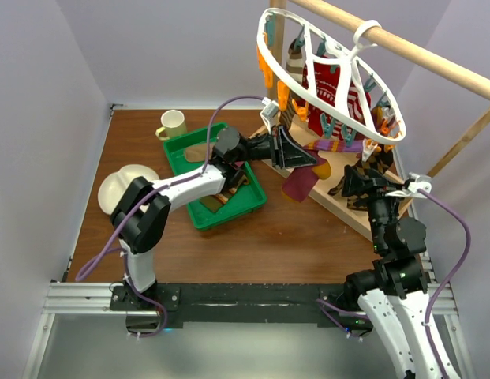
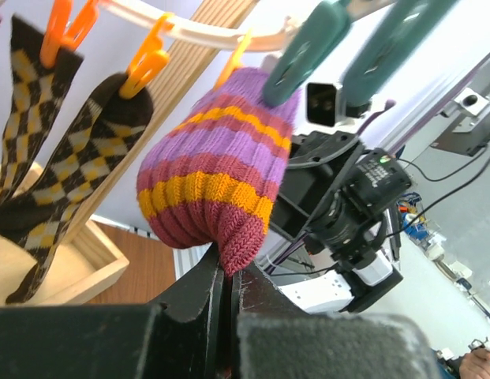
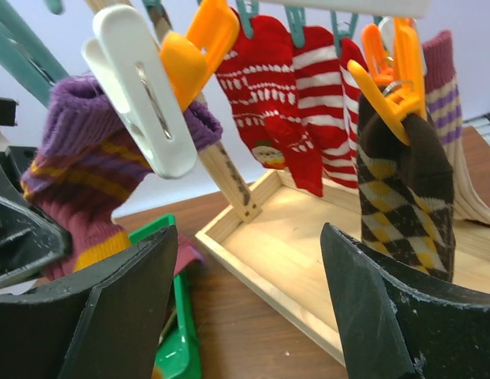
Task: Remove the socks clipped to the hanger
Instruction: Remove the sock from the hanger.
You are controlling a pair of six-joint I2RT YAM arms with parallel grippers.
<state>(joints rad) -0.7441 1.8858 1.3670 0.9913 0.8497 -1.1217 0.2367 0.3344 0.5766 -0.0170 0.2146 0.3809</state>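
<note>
The jaws of the left gripper (image 2: 229, 278) are closed on the middle of the striped sock (image 2: 217, 185), a hold suited to pulling it downward out of its clip. The sock hangs from the hanger (image 1: 261, 47), with its cuff pinned by an orange clip (image 3: 201, 39). The jaws of the right gripper (image 3: 248, 253) are spread wide and hold nothing. They face the argyle sock (image 3: 406, 197), presumably ready for the next removal. Red socks (image 3: 280, 103) are clipped behind.

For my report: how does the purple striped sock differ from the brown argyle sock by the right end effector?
The purple striped sock has bands; the brown argyle sock has diamonds. The left end effector pinches the striped sock; the argyle sock hangs ungripped. Both are clipped to the hanger.
</note>
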